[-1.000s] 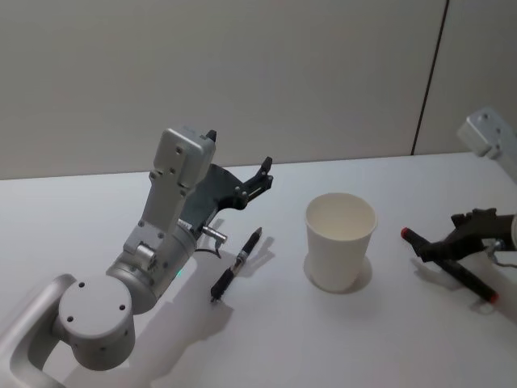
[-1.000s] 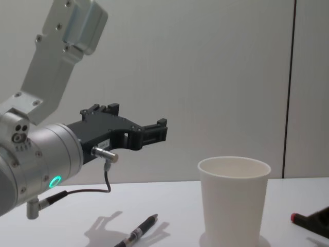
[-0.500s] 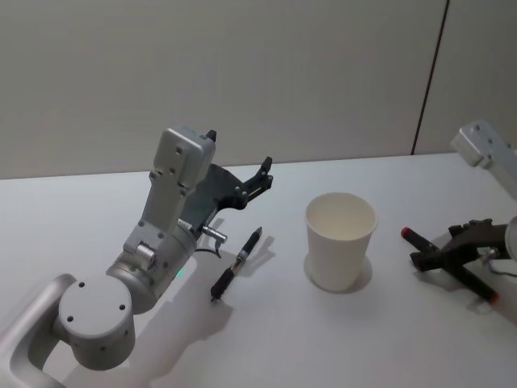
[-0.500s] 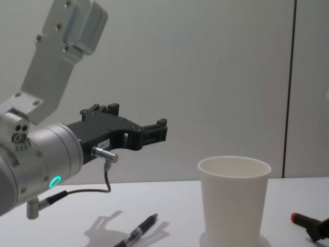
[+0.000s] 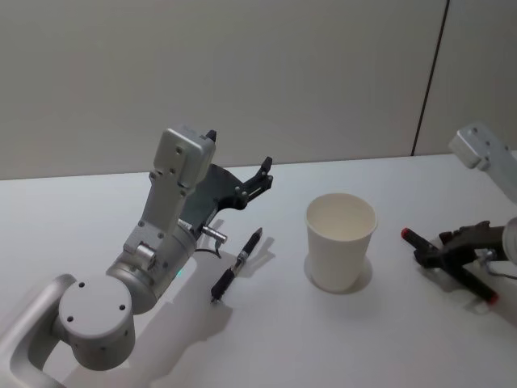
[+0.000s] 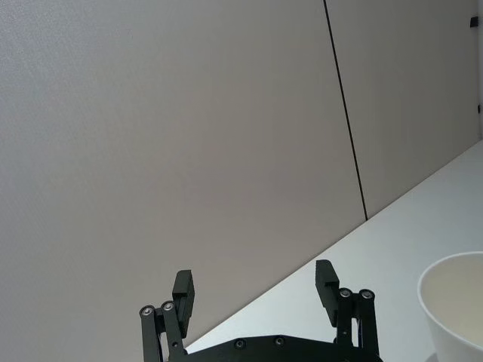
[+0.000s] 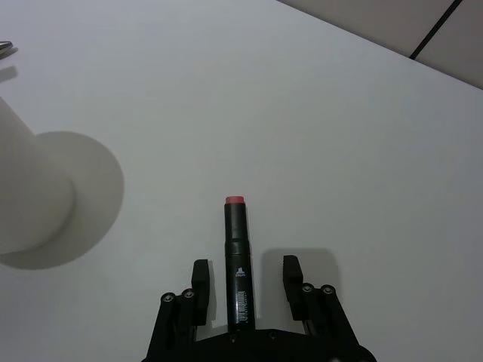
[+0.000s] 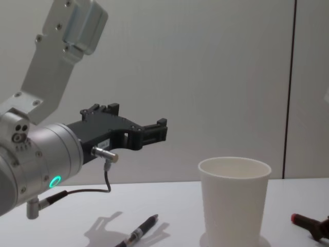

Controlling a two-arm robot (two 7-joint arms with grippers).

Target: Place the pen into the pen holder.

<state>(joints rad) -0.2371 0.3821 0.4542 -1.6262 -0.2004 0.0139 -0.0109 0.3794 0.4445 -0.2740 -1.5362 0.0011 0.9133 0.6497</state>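
Two pens, one paper cup and two grippers were in play on the white tabletop [image 5: 323, 347]. The pen holder [image 5: 338, 260], a plain white tapered paper cup with a rolled rim, stood upright between the two sets of fingers, its mouth open upward. The right gripper [image 7: 245, 265] reached low over the tabletop on the right, its fingers spread to a middling width and straddling the barrel of the red-tipped marker pen [image 7: 235, 230]. The wrist view showed a gap on each side, so neither finger touched the barrel. That pen lay flat, its red end poking out past the fingertips, and it was apart from the cup with a stretch of bare tabletop between them. Whether the fingertips rested on the tabletop could not be told. The left gripper [image 6: 255, 275] hung raised in the air on the left with the forearm bent upward behind it, its fingers spread wide around nothing and aimed toward the grey wall [image 5: 242, 65]. A slim black pen [image 5: 237, 264] lay flat on the tabletop beneath those fingers, untouched, slanting with its far end toward the cup but well short of it. A dark vertical seam ran down the wall behind the right side.
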